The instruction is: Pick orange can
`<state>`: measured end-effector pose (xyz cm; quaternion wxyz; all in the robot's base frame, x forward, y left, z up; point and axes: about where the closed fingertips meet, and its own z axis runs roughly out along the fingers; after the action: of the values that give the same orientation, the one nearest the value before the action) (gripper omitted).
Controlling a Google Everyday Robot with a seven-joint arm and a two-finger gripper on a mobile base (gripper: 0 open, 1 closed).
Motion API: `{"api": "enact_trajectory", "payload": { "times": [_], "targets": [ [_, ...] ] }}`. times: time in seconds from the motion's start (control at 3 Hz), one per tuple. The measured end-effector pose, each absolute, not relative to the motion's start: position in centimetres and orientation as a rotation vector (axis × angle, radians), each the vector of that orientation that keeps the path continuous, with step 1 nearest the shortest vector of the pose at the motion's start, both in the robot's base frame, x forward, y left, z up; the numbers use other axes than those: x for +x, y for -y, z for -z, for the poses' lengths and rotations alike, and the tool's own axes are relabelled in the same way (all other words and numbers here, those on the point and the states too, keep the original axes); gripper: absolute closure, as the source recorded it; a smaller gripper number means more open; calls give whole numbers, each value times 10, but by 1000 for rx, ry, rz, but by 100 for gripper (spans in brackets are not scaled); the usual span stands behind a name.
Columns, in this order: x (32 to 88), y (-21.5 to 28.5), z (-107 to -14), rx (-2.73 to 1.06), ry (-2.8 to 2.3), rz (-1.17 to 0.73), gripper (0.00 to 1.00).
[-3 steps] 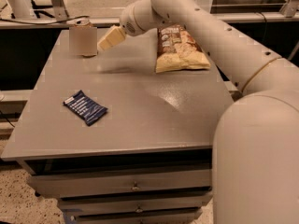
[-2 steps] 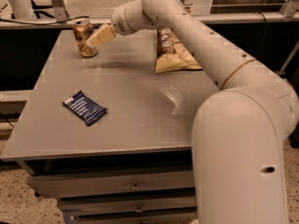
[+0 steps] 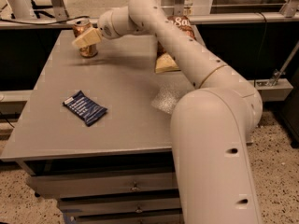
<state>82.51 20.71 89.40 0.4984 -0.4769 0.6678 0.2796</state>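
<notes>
The orange can (image 3: 88, 50) stands upright at the far left corner of the grey table (image 3: 131, 97); it is shiny copper-orange with a silver top. My gripper (image 3: 84, 38) is at the can, at about mid-height, and its cream tip covers the front of the can. The arm reaches in from the lower right, across the table's far side. The base of the can appears to rest on the table.
A yellow-and-brown chip bag (image 3: 166, 62) lies at the far right of the table, mostly hidden behind my arm. A flat dark blue snack bar wrapper (image 3: 85, 108) lies front left. Drawers sit under the table. Metal frames stand behind it.
The arm has swung left. The gripper has moved from just right of the can to over its front.
</notes>
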Motion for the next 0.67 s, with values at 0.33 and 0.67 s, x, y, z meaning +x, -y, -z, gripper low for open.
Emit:
{"api": "enact_trajectory", "payload": {
  "times": [0.33,0.67],
  "targets": [
    [823,-221,-888,-1140,-1613,-748,18],
    [818,-227,-883,-1126,-1616,-802,42]
  ]
}}
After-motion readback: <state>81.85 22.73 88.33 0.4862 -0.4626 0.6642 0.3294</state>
